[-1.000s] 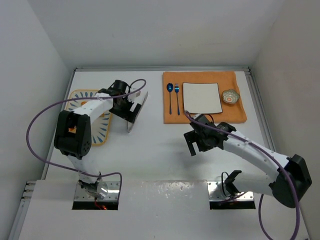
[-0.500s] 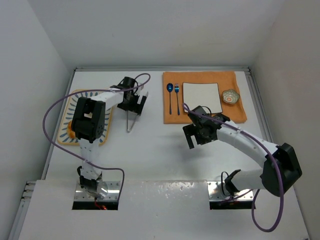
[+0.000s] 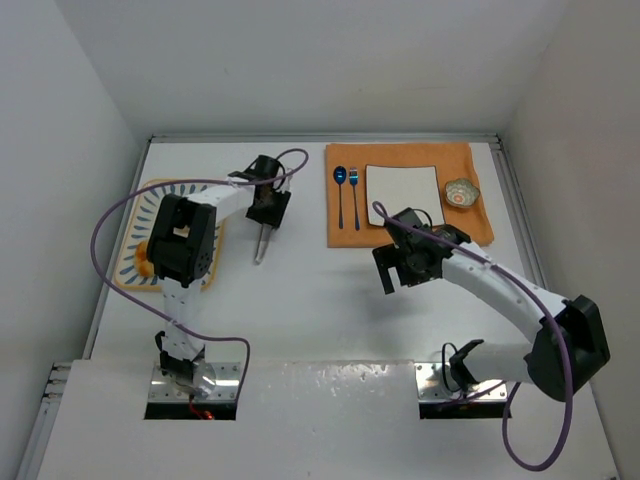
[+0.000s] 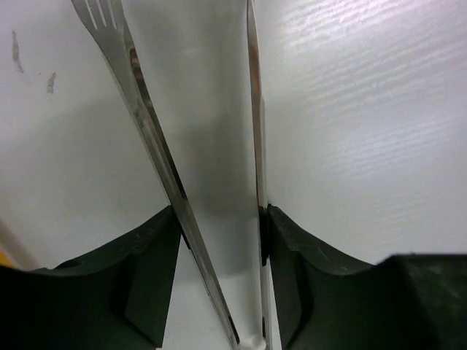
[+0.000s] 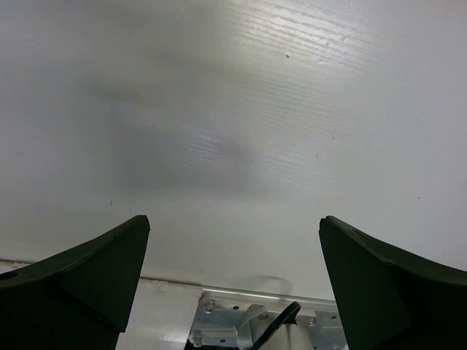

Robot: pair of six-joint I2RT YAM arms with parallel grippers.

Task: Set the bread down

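Metal tongs (image 3: 260, 245) lie on the white table right of a patterned plate (image 3: 137, 215). My left gripper (image 3: 268, 208) is down over their upper end. In the left wrist view both tong arms (image 4: 146, 124) run between my left gripper (image 4: 219, 215), and each black finger presses against one arm, so it is shut on the tongs. A small golden-orange patch (image 3: 147, 250) on the plate beside the left arm looks like the bread, mostly hidden. My right gripper (image 3: 390, 275) hovers open over bare table, and the right wrist view shows nothing inside the right gripper (image 5: 233, 219).
An orange mat (image 3: 475, 225) at the back right carries a white square plate (image 3: 404, 195), a blue spoon (image 3: 340, 195), a blue fork (image 3: 354, 195) and a small bowl (image 3: 461, 193). Walls close in the table on the left, back and right.
My left gripper has slid right and down onto the tongs and gone from wide open to closed on them, squeezing their splayed arms together. The right arm shifted slightly.
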